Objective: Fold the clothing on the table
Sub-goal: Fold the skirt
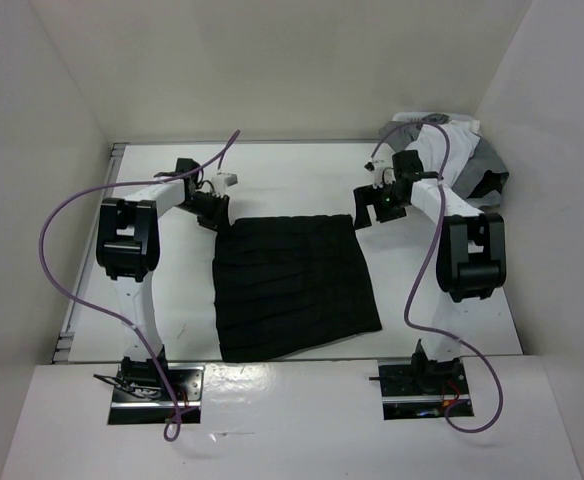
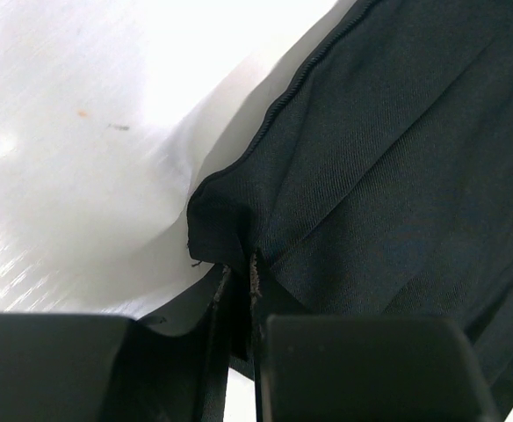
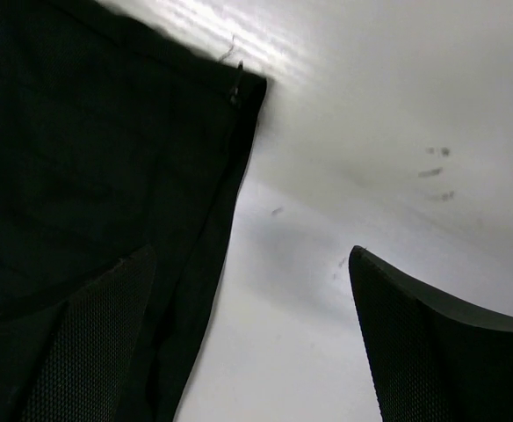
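While right gripper point(image 3: 249, 259) wide astride clothing point(image 1: 292, 285) edge, left gripper point(image 2: 239, 283) tight on clothing corner.

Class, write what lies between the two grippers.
The far edge of the clothing runs between left gripper and right gripper; the top view shows it.

no legible text, no labels, brands or numbers

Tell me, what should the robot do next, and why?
Probably close the right fingers on the far right corner of the clothing. The left fingers pinch its far left corner, but the right ones stand open astride the cloth's edge. Folding likely needs both corners held.
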Motion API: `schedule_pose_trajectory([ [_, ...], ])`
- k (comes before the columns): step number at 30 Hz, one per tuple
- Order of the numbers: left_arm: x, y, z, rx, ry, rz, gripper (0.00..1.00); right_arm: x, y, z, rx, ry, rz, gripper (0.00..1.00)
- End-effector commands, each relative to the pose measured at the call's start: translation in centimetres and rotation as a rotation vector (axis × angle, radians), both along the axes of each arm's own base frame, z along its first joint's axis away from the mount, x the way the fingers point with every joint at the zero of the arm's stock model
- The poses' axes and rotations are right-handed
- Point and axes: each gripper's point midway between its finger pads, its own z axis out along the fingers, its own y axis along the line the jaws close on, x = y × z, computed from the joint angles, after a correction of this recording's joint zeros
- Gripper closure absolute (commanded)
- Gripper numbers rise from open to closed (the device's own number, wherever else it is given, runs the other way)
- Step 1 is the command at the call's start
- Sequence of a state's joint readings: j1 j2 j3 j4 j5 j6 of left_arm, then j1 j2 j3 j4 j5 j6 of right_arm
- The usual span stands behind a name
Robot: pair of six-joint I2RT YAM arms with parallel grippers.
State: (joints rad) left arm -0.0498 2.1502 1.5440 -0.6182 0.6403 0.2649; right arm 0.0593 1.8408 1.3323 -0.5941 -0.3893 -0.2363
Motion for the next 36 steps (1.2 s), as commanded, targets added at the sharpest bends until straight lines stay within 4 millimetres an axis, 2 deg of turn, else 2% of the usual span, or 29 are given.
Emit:
schedule_pose_trajectory([
  [1, -0.2, 0.6, 1.1, 0.039, -0.039, -0.018, 0.84, 4.4, 1.5, 1.5, 0.004, -0.142, 0.059, 0.06],
  [7, -0.1, 0.6, 1.2, 0.068, -0.044, -0.013, 0.84, 7.3, 3.3, 1.6, -0.038, -0.209, 0.118, 0.06],
  [12, 0.7, 0.3, 2.0, 0.072, -0.070, -0.011, 0.84, 9.1, 3.8, 0.9, -0.052, -0.221, 0.129, 0.06],
  [14, 0.5, -0.1, 1.6, 0.073, -0.061, -0.020, 0.84, 9.0, 4.2, -0.2, -0.057, -0.202, 0.147, 0.06],
  [18, 1.0, -0.4, 1.9, 0.082, -0.072, -0.026, 0.84, 8.8, 4.4, -1.2, -0.074, -0.190, 0.167, 0.08],
  [23, 1.3, -0.7, 2.2, 0.089, -0.085, -0.032, 0.84, 8.7, 4.3, -1.3, -0.085, -0.189, 0.187, 0.11],
  [36, 2.1, -1.3, 2.1, 0.105, -0.096, -0.044, 0.84, 5.8, 7.0, -3.7, -0.128, -0.123, 0.312, 0.18],
])
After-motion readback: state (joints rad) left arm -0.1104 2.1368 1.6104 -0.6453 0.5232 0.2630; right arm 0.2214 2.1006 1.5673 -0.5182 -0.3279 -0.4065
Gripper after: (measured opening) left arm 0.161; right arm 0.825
